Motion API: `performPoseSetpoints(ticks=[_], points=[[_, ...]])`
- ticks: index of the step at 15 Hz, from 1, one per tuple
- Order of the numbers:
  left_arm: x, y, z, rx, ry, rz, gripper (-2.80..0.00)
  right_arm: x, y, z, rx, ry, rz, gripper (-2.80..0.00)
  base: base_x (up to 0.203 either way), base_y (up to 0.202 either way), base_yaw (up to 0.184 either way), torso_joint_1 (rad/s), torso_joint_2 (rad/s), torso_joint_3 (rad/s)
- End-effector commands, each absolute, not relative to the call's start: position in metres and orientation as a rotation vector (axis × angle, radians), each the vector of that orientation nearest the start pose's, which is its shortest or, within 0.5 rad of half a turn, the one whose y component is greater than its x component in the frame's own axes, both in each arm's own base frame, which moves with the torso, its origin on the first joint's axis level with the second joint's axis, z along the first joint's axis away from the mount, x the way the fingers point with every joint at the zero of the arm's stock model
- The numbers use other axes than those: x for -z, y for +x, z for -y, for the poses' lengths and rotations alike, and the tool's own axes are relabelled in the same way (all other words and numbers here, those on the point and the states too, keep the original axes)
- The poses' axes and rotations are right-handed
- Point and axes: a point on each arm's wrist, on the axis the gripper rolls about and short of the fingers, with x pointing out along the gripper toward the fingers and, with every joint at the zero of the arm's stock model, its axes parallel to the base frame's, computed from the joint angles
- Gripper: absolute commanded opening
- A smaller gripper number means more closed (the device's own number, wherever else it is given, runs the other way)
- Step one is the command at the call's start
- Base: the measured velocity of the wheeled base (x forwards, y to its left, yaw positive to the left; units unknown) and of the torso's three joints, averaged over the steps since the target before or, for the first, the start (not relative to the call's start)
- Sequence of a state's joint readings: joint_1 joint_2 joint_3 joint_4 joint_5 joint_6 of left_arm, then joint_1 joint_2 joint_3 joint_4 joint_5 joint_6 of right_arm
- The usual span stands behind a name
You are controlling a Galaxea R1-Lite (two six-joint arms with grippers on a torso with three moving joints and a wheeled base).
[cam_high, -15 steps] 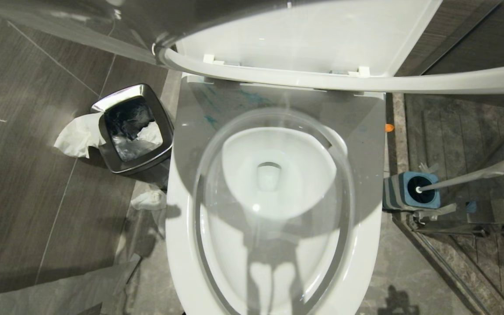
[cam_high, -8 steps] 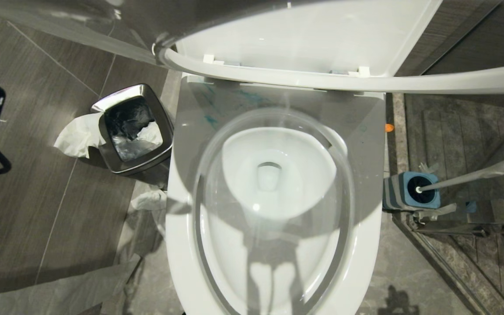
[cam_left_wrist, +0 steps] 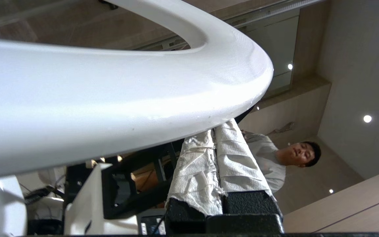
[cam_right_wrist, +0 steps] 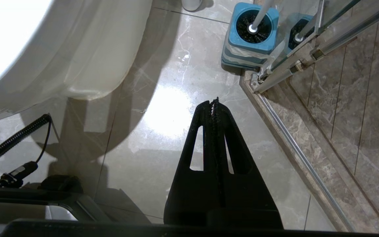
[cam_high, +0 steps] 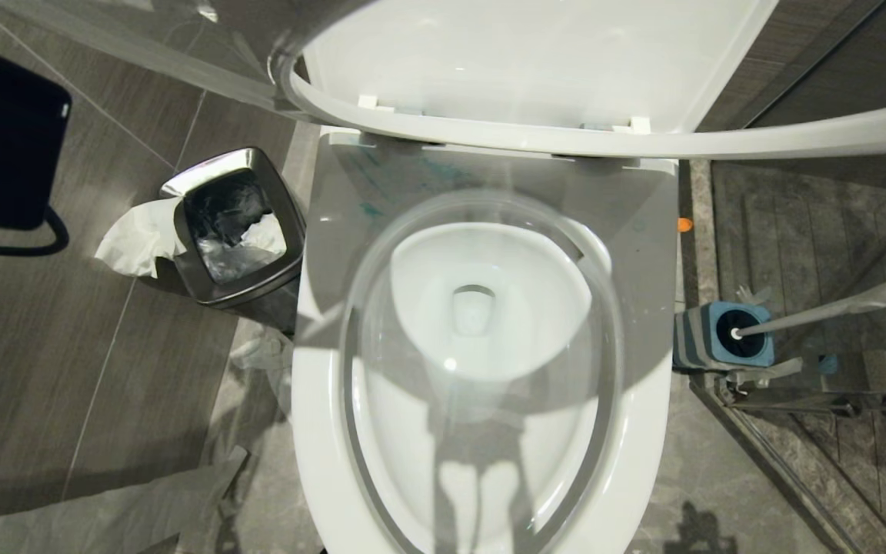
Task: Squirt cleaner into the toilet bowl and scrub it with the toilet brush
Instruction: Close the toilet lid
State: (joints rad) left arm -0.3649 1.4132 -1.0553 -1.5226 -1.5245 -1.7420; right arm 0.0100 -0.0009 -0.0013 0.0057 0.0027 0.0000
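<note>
The toilet bowl (cam_high: 481,308) fills the middle of the head view, its lid up and its seat ring (cam_high: 643,142) only partly raised, well off the lid. My left gripper (cam_left_wrist: 214,130) is shut, its fingers (cam_left_wrist: 235,161) wrapped in white paper towel, with the tips right under the seat's curved rim (cam_left_wrist: 143,98). Part of the left arm (cam_high: 4,138) shows far left. The toilet brush (cam_high: 835,308) stands in its blue holder (cam_high: 724,335) right of the toilet. My right gripper (cam_right_wrist: 214,102) hangs shut over the floor near that holder (cam_right_wrist: 250,33). Of the cleaner only an orange tip (cam_high: 684,224) shows.
A steel bin (cam_high: 235,227) with crumpled tissue (cam_high: 135,238) beside it stands left of the toilet. More paper lies on the floor (cam_high: 262,350). A glass shower door frame (cam_high: 797,385) runs along the right. A person (cam_left_wrist: 275,154) is behind the robot.
The left arm's black body has come into the head view from the left and climbed toward the top. The raised seat ring has lifted slightly. The right arm is still.
</note>
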Motion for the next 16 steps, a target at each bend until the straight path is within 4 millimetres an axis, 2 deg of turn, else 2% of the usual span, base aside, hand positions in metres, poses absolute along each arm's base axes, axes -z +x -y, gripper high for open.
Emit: performPoseSetpoints(ticks=[1,16], points=[[-0.3848,0.1664,0.088,1.875,-0.409,-0.51,-2.8,-0.0753,-0.0229,0.0002,-0.014,0.0,-0.005,-2.8,0.0,0.0,0.0,0.0,0.0,0.0],[-0.3913,0.1612,0.0851,1.881,-0.375,-0.459,-2.8,-0.0753,-0.0229,0.0002,-0.014,0.0,-0.005,-2.8,0.0,0.0,0.0,0.0,0.0,0.0]])
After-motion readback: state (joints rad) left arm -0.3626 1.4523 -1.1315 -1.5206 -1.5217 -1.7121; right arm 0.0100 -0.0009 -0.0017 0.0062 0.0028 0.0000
